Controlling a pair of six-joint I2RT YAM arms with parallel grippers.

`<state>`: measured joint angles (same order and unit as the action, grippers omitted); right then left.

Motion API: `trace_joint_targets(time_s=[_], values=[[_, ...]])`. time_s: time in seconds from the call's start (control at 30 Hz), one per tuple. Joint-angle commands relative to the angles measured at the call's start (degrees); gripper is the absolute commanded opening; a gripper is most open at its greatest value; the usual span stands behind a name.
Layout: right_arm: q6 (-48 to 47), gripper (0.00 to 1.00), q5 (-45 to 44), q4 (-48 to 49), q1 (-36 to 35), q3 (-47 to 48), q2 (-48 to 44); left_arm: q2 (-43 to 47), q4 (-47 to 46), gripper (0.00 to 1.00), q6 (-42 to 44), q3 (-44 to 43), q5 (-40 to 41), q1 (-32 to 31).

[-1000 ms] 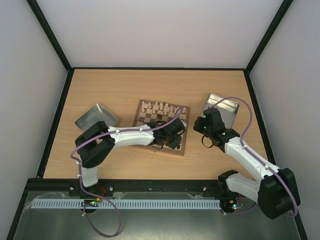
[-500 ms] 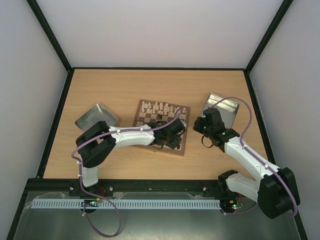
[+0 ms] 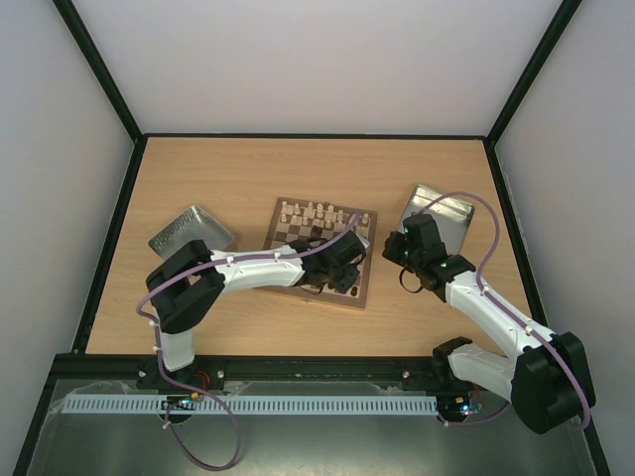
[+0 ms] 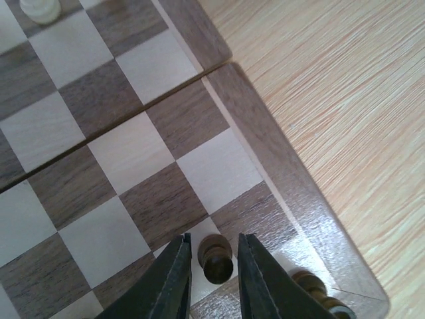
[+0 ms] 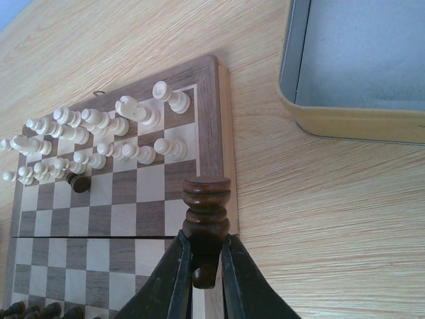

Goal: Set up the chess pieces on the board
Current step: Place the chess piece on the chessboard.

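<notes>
Wooden counter (image 3: 248,169) carries everything. The chessboard (image 3: 285,238) lies mid-counter, with the left arm reaching over it and the right arm stopped just off its right edge. One silver tin (image 3: 189,230) sits well left of the left fingers. A second tin (image 5: 358,80) lies ahead and right of the right fingers, apart from the board. Left fingers (image 4: 247,266) are low over the board's near right corner and set narrow but not pinching. A dark brown pawn (image 4: 217,256) stands on the board between them, with a sliver of gap showing on each side. A second dark piece (image 4: 312,289) stands just right of those fingers at the very corner, partly cut by the frame. One cream piece (image 4: 40,8) shows far ahead and left. Right fingers (image 5: 180,266) are closed on the upper part of a dark turned piece (image 5: 206,199), whose wide base sticks out beyond the fingertips beside the board's border; which figure it is I cannot tell. Ahead and left of these fingers the cream pieces (image 5: 99,129) fill two rows along the board's far edge. A lone dark piece (image 5: 80,183) stands just in front of them. More dark pieces (image 5: 40,311) line the near edge, low and left.
</notes>
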<state>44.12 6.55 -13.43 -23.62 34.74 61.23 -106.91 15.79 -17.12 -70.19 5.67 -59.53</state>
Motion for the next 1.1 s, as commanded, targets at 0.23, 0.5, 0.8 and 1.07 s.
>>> trace_joint_targets(time_s=[0.23,0.5,0.8,1.07], values=[[-7.4,0.1,13.17,6.91,0.24,-0.56,-4.82,13.76,-6.95,0.32,-8.27,3.07,-9.35,5.24],[-10.13,0.09,36.74,19.24,0.24,-1.26,-6.83,28.01,-19.34,0.59,-24.92,12.36,-23.69,16.02],[-10.82,0.09,51.34,26.24,-0.09,-0.05,-5.57,28.01,-29.57,0.72,-31.36,15.02,-41.49,18.75],[-14.84,0.09,50.41,20.72,-2.05,0.75,-5.38,25.48,-30.66,0.46,-30.49,14.41,-46.9,18.66]])
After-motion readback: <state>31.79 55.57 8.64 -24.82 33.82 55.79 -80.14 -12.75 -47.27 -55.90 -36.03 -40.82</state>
